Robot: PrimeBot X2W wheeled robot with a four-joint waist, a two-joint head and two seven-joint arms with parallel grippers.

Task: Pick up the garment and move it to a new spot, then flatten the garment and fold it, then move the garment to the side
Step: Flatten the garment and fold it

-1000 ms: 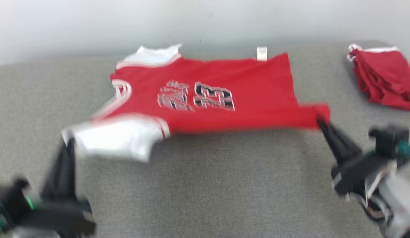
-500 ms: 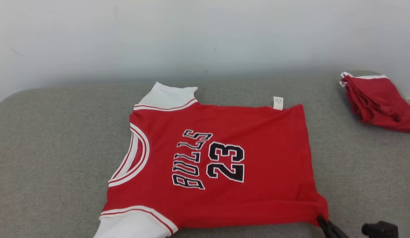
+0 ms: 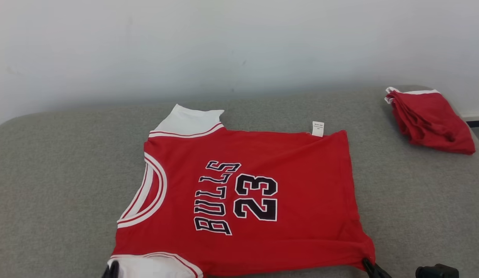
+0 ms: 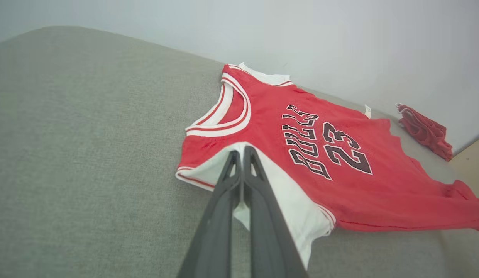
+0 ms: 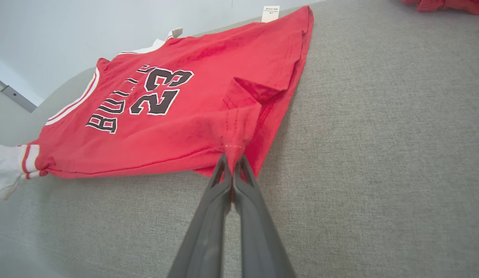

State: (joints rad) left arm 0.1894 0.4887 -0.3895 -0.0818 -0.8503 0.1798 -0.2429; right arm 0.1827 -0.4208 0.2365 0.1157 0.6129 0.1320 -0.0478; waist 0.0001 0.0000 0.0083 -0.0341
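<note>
The garment (image 3: 262, 181) is a red basketball jersey with white sleeves and black "BULLS 23" lettering, spread nearly flat on the grey cushioned surface (image 3: 58, 181), collar to the left. My left gripper (image 4: 241, 156) is shut on the near white sleeve (image 4: 285, 200); its dark tip (image 3: 112, 269) shows at the head view's bottom edge. My right gripper (image 5: 232, 161) is shut on the jersey's near hem corner (image 5: 239, 127), which is bunched and lifted; its fingers (image 3: 372, 269) show at the lower right of the head view.
A folded red garment (image 3: 428, 119) with white trim lies at the far right of the surface, near the pale wall (image 3: 239, 46). The surface's rounded edge curves at the far left. Bare grey fabric surrounds the jersey.
The head camera has tilted up, so both arms have slid toward the bottom edge. The jersey now lies spread out flatter, both grippers still holding their corners.
</note>
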